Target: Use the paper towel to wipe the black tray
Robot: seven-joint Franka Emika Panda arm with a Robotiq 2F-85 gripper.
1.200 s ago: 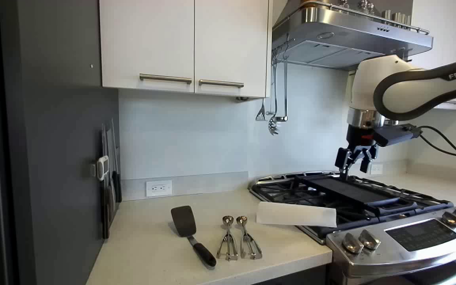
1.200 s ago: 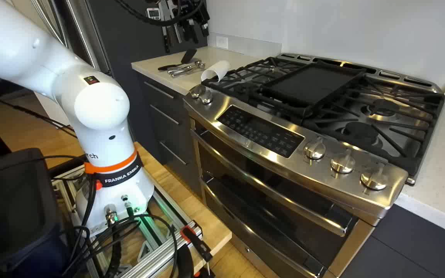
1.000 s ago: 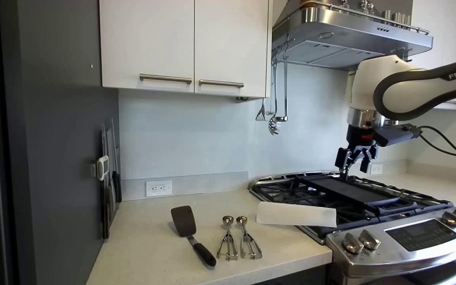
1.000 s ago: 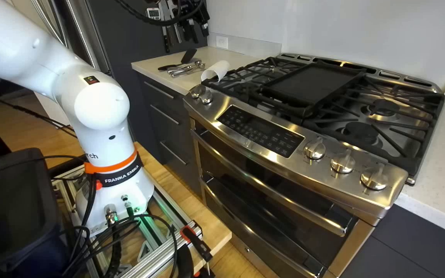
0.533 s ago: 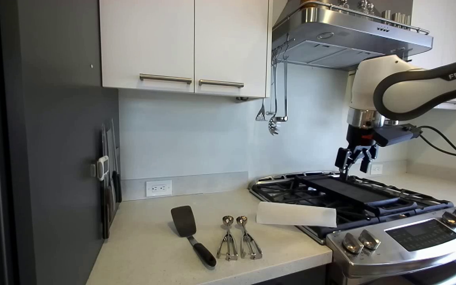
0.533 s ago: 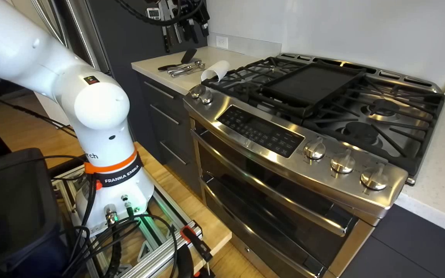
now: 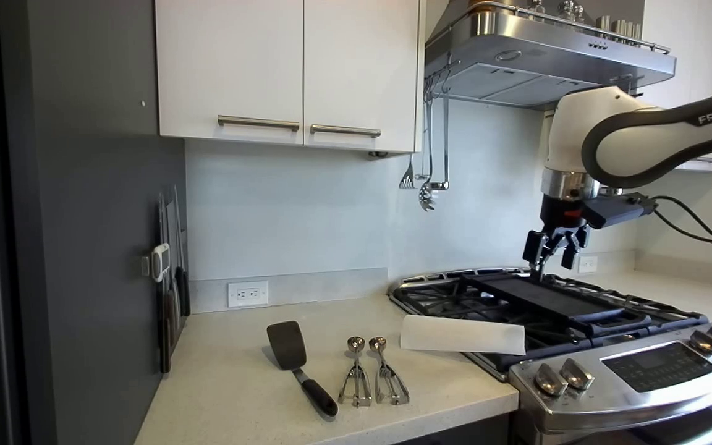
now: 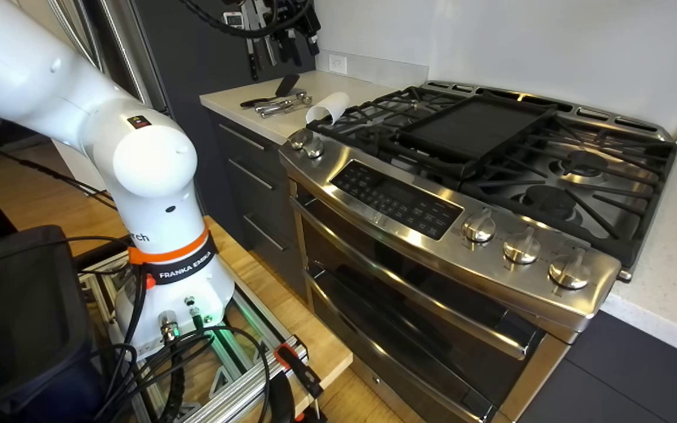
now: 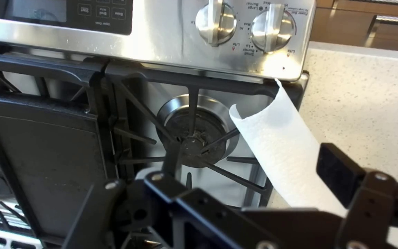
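Barely shifted, the hand [image 9: 255, 165] hangs higher than the paper towel [image 9: 288, 155].

surface [image 7: 226, 383]: pale, speckled, flat | spatula [image 7: 294, 358]: dark, lying aslant | scoop [image 7: 356, 364]: metal, just beside spatula's handle | second scoop [image 7: 385, 366]: alongside the first | paper towel [image 7: 462, 335]: white, curled, one end past the surface's edge

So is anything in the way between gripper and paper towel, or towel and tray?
Nothing visible between gripper and paper towel. Between towel and black tray, only the burner grate lies, probably cleared by lifting.
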